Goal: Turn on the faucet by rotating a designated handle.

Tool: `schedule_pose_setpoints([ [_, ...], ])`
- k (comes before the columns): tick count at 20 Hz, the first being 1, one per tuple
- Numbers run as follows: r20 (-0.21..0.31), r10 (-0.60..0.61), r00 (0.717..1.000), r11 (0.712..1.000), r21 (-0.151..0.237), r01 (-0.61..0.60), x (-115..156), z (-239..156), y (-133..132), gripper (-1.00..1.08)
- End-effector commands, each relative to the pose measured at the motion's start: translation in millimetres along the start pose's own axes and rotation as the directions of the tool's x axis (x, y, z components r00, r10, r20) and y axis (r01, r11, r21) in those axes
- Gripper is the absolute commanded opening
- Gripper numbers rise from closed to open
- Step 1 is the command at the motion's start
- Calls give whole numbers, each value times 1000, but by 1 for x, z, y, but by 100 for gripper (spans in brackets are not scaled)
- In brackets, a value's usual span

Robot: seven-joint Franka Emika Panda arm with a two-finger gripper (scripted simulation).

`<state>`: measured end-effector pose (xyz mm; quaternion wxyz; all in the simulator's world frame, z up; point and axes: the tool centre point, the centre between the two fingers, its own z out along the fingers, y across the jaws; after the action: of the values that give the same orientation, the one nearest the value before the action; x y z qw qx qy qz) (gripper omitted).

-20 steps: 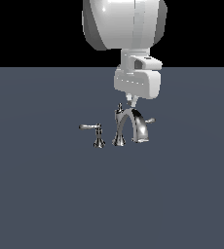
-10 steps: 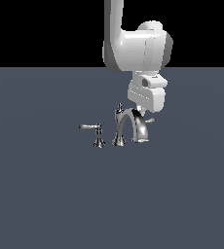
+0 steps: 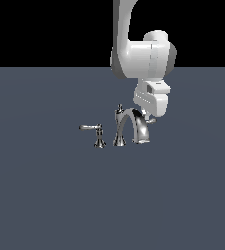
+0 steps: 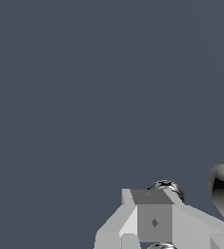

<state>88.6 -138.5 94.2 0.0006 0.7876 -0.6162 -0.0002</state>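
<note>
Grey-blue floor carries the faucet (image 3: 125, 128); we have swung toward the exterior view's right and dropped, our gripper (image 3: 145, 118) now at the handle (image 3: 150, 120), its grip hidden from us.

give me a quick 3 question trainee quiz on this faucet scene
1. True or false: the long lever sits on the exterior view's left of the spout.
2. Which part is the hand nearest? A) long lever B) short handle C) spout's base
3. Fill in: the faucet stands on a plain dark ____ surface.

Key: 1 true; 2 B; 3 grey
</note>
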Motion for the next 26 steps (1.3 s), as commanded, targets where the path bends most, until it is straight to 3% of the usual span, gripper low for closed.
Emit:
schedule_pose_setpoints([
  [1, 0, 3, 1000, 1000, 1, -3, 1, 0, -1, -100],
  [4, 0, 3, 1000, 1000, 1, -3, 1, 0, 0, -100],
  [16, 0, 3, 1000, 1000, 1, -3, 19, 0, 42, -100],
  [18, 1, -10, 1000, 1000, 11, 10, 10, 0, 31, -100],
  [26, 1, -5, 1000, 1000, 7, 5, 6, 0, 56, -100],
])
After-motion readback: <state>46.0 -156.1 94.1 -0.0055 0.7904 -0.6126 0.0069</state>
